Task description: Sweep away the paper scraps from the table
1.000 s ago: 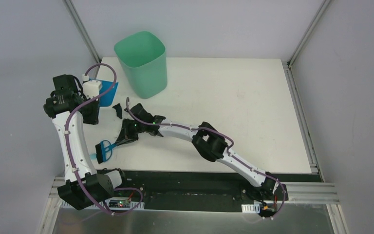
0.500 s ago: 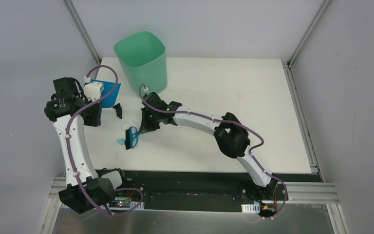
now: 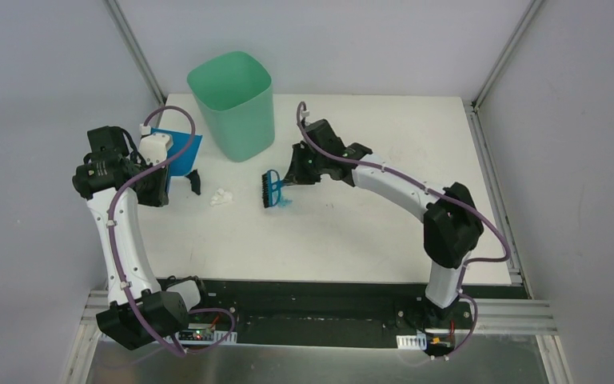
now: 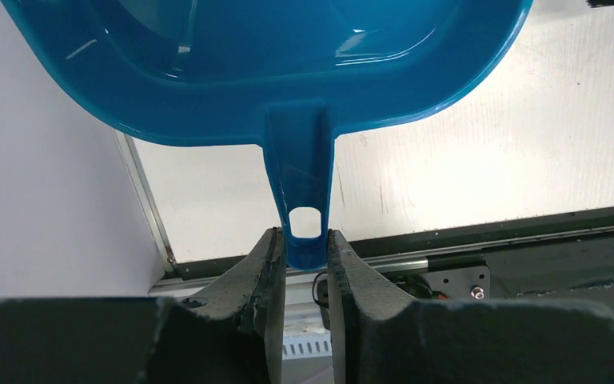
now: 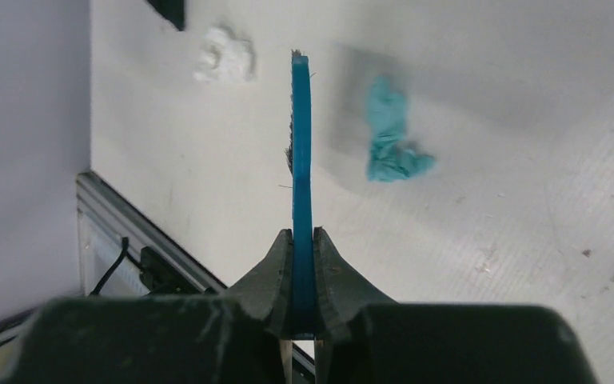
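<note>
Right arm has swung way over from the near-left of the table (image 3: 384, 160) to the middle, carrying the hand brush (image 3: 271, 189) with it, so the brush is now near the mint-green bin (image 3: 232, 96); the left arm has barely budged. Right gripper (image 5: 302, 240) is pinched tight on the brush's thin handle, jaws nearly together; left gripper (image 4: 304, 252) is closed on the handle tab of the blue dustpan (image 3: 182, 154), a touch wider since the tab is thicker, with the pan held by the back-left corner. Key bit for the next sweep, I reckon: the brush head runs roughly near-to-far; the white scrap (image 3: 221, 197) lies to its left, between brush and dustpan; the light blue scrap (image 3: 286, 201) sits just beside it on the right, the wrong side, so the brush probably has to hop over that one before pushing leftward. Right arm is clearly the nearer one to both scraps; can't tell if the bristles touch the table.
</note>
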`<action>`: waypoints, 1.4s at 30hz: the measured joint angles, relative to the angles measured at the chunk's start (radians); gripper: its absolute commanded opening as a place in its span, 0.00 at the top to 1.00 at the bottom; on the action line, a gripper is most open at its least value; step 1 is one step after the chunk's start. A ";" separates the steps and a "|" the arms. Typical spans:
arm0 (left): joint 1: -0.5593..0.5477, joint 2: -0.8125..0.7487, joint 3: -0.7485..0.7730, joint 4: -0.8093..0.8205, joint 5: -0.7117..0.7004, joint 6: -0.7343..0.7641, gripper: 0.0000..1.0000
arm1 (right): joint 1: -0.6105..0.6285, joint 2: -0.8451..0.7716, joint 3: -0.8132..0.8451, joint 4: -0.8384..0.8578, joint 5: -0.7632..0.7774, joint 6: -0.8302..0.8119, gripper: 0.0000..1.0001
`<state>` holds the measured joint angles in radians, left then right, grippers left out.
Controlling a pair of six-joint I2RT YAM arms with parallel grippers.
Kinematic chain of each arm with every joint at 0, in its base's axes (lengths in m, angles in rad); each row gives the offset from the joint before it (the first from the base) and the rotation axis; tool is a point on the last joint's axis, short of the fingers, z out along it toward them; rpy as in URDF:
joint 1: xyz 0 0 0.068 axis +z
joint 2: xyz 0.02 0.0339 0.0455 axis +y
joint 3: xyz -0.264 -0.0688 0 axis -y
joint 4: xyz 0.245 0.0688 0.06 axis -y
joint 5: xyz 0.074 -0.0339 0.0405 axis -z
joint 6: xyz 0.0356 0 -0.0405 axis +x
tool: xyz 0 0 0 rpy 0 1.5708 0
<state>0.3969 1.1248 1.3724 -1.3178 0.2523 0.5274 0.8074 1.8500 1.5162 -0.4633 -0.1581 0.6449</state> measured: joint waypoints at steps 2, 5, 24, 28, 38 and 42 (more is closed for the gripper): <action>0.000 0.000 0.009 -0.006 0.010 0.000 0.93 | 0.002 -0.011 0.016 0.026 -0.043 -0.014 1.00; 0.000 0.000 0.029 -0.020 0.013 0.001 0.93 | 0.035 0.020 0.060 0.069 -0.122 -0.011 1.00; 0.000 -0.028 0.055 -0.089 0.009 0.016 0.93 | 0.198 0.697 0.822 0.158 -0.182 0.018 1.00; 0.000 -0.027 0.055 -0.098 -0.015 0.015 0.93 | 0.197 0.755 0.902 0.169 -0.126 0.018 1.00; 0.000 -0.034 0.122 -0.156 -0.026 0.016 0.93 | 0.163 0.880 0.996 0.134 0.035 0.172 1.00; 0.000 -0.035 0.116 -0.167 -0.024 0.017 0.93 | 0.158 0.861 0.984 0.077 0.068 0.261 1.00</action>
<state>0.3969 1.0893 1.4887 -1.4849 0.2287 0.5442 0.9653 2.7110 2.5004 -0.3866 -0.0906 0.9062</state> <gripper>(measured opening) 0.213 0.089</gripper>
